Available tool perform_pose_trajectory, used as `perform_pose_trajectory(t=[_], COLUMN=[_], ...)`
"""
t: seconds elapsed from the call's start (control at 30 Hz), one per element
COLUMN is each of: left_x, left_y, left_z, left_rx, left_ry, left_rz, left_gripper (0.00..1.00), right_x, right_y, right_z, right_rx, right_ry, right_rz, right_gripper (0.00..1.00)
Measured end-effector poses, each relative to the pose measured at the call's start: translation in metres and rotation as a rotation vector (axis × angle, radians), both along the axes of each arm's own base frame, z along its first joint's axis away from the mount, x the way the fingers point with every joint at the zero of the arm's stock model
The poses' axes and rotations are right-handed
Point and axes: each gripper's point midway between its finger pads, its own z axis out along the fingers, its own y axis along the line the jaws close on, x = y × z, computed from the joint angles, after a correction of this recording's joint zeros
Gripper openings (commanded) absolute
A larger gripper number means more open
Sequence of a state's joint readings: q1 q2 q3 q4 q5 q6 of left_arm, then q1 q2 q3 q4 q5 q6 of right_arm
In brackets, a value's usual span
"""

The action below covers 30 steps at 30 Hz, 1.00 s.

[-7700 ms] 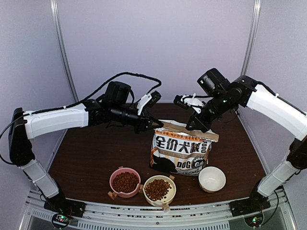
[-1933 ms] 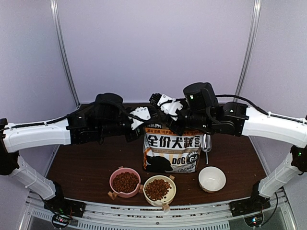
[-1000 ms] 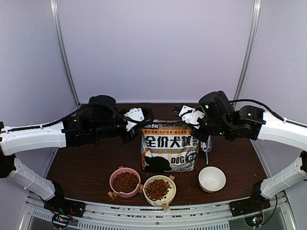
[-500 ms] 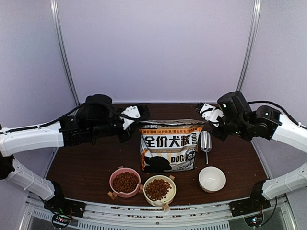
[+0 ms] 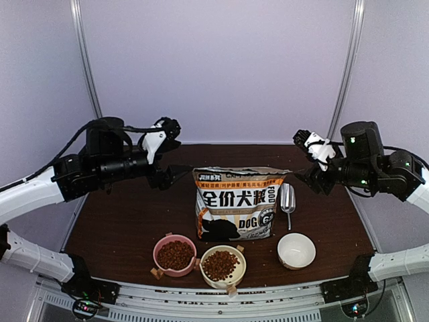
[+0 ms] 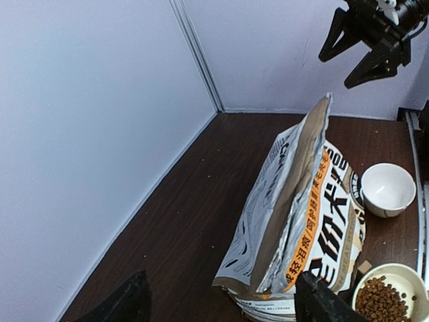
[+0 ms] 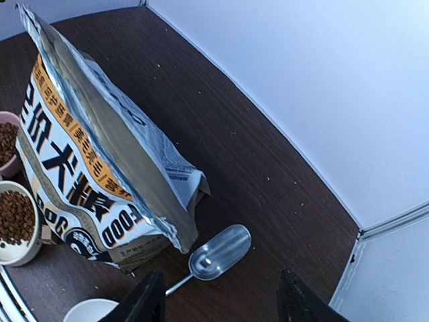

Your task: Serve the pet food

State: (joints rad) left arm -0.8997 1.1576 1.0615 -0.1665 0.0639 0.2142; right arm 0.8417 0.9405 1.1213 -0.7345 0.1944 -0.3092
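Observation:
Pet food fills a pink bowl (image 5: 175,255) and a cream bowl (image 5: 220,265) at the table's front; the same kibble (image 7: 15,218) shows in the right wrist view. The printed bag (image 5: 238,204) stands upright behind them, held by nothing. My left gripper (image 5: 173,151) hangs open in the air to the left of the bag's top, apart from it. My right gripper (image 5: 305,159) hangs open to the right of the top, above the metal scoop (image 5: 287,198). In the wrist views the left gripper (image 6: 224,302) and right gripper (image 7: 221,298) have nothing between their fingers.
An empty white bowl (image 5: 296,249) sits at the front right, next to the scoop's handle. The scoop (image 7: 220,251) lies flat beside the bag's right foot. Walls close off the table at the back and both sides.
Both grippers have opened, let go of the bag's top edge and pulled away outward, left to the left and right to the right. The bag stays upright.

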Motion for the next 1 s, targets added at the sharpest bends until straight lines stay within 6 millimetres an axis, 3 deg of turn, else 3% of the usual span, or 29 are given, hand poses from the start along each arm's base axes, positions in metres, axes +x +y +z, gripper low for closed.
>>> perform_pose_trajectory(t=[0.1, 0.27, 0.4, 0.57, 0.7, 0.77, 0.9, 0.97, 1.0], left_x=[-0.011, -0.014, 0.015, 0.061, 0.102, 0.118, 0.115, 0.1, 0.093], left_y=[0.006, 0.018, 0.036, 0.088, 0.165, 0.222, 0.317, 0.352, 0.36], left_z=[0.021, 0.051, 0.058, 0.038, -0.009, -0.051, -0.131, -0.164, -0.173], left_rx=[-0.097, -0.227, -0.271, -0.294, -0.321, -0.331, -0.352, -0.346, -0.337], left_ry=[0.023, 0.072, 0.143, 0.23, 0.316, 0.38, 0.496, 0.513, 0.507], left_rz=[-0.011, 0.019, 0.147, 0.391, 0.656, 0.837, 1.147, 1.287, 1.326], left_gripper=[0.9, 0.92, 0.94, 0.98, 0.98, 0.98, 0.98, 0.98, 0.98], right_x=[-0.001, 0.006, 0.021, 0.053, 0.081, 0.091, 0.098, 0.096, 0.093], right_y=[0.008, 0.017, 0.012, -0.016, -0.065, -0.093, -0.148, -0.169, -0.177], right_z=[0.01, 0.03, 0.04, 0.037, 0.005, -0.021, -0.068, -0.083, -0.089], right_rx=[0.088, 0.257, 0.382, 0.493, 0.538, 0.538, 0.563, 0.58, 0.593], right_ry=[0.002, 0.004, 0.014, 0.026, 0.03, 0.041, 0.043, 0.013, -0.017], right_rz=[0.016, -0.017, -0.101, -0.283, -0.481, -0.578, -0.748, -0.801, -0.815], right_gripper=[0.63, 0.69, 0.75, 0.77, 0.78, 0.78, 0.78, 0.78, 0.78])
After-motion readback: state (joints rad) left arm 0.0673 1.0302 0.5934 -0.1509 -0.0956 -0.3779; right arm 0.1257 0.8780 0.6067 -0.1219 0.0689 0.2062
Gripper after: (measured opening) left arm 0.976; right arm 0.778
